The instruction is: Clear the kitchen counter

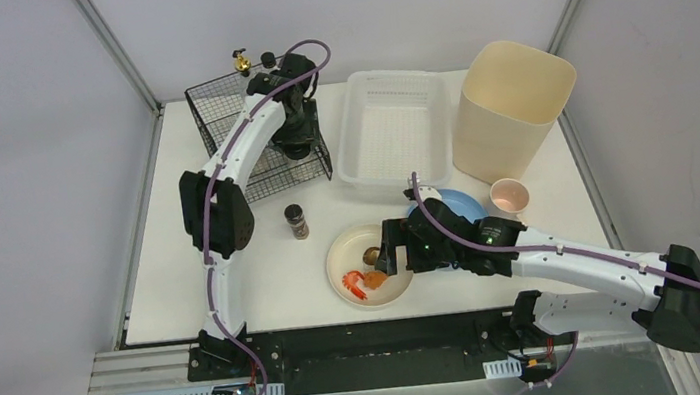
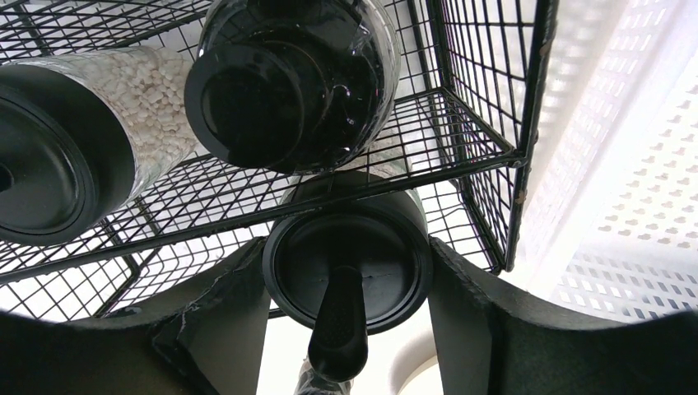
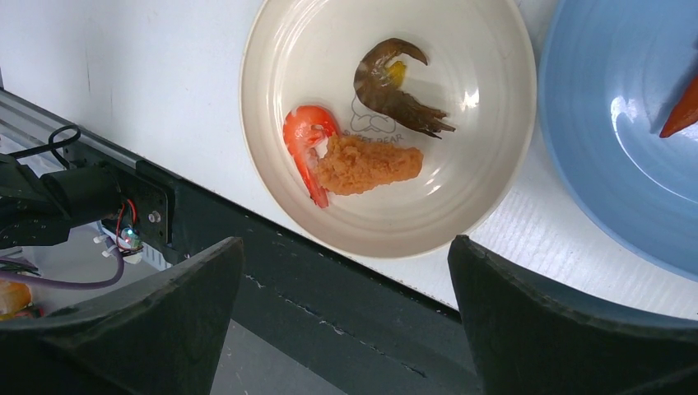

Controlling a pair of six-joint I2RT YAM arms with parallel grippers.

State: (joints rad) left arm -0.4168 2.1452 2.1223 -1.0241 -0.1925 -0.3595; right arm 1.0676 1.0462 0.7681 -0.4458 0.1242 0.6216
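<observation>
The kitchen counter (image 1: 255, 280) is the white tabletop. My left gripper (image 1: 297, 146) is down inside the black wire basket (image 1: 214, 108), its fingers (image 2: 230, 321) closed against both sides of a black-lidded jar (image 2: 362, 247). Two other jars lie in the basket, one with white grains (image 2: 156, 99) and one dark (image 2: 288, 82). My right gripper (image 1: 386, 259) is open and empty over the right side of a cream plate (image 3: 486, 164) that holds an orange shrimp (image 3: 303, 140), a breaded piece (image 3: 362, 164) and a dark shrimp (image 3: 387, 90).
A small dark spice jar (image 1: 297, 221) stands on the counter left of the cream plate (image 1: 335, 270). A blue plate (image 1: 458, 206), a pink cup (image 1: 509, 196), a white slotted basket (image 1: 393, 127) and a tall beige bin (image 1: 511, 107) are at the back right.
</observation>
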